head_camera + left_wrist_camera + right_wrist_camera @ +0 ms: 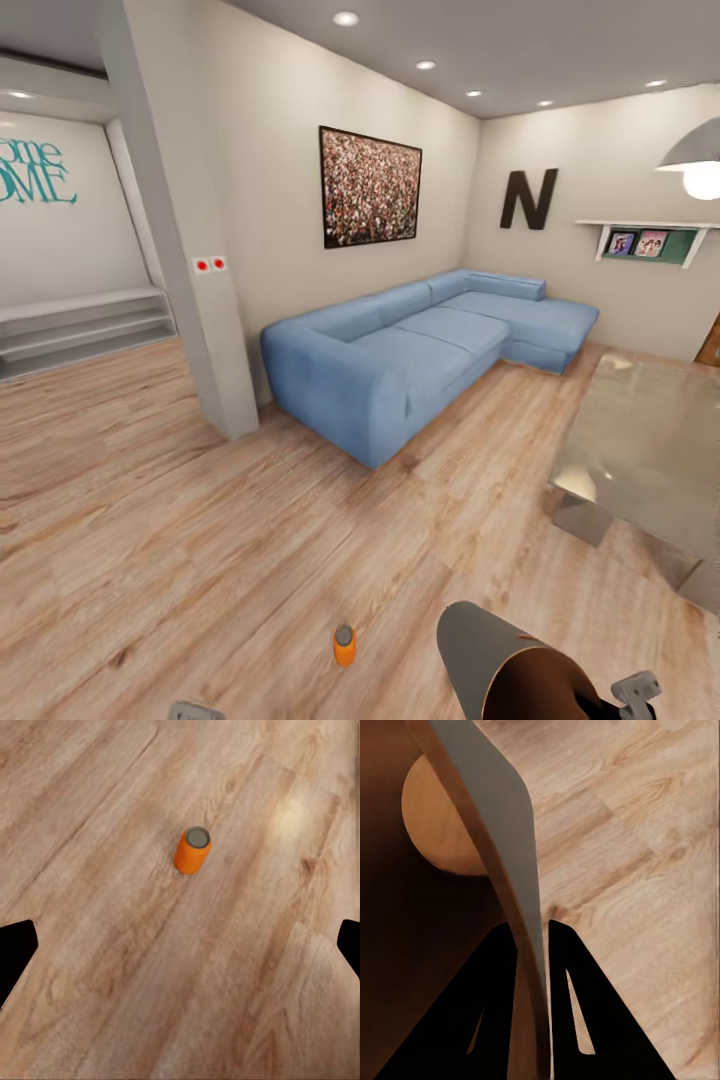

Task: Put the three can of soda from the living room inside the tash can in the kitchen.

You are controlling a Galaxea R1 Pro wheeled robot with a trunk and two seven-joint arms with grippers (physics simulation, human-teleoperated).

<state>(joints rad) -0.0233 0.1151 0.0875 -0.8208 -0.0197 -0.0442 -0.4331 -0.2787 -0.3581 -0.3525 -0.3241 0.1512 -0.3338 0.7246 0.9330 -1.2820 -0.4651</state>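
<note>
An orange soda can (pixel 344 644) stands upright on the wood floor (pixel 200 540), silver top up, in front of me and a little to my left; from my left wrist it shows again (pixel 192 850), alone on the planks, well clear of my fingers; my left gripper (pixel 180 945) has its jaws wide apart, the two dark fingertips (pixel 16 949) at opposite edges of that view with bare floor between them, nothing held. My right gripper (pixel 532 937) is clamped on the rim of the trash can (pixel 500 655); the thin grey wall (pixel 502 832) passes between my two black fingers (pixel 495 1005), one inside the bin and one outside, and the orange-brown interior with its round bottom (pixel 439 825) shows past them; in the head view the bin hangs tilted at my lower right, mouth toward me, pale grey outside. Beyond the can the light blue corner sofa (pixel 420 345) sits against the wall under a framed picture (pixel 370 187); a letter N (pixel 528 199) hangs on the far wall beside a small shelf (pixel 650 238); a glass-topped table (pixel 650 450) stands at my right; a grey pillar (pixel 190 250) rises at my left.
</note>
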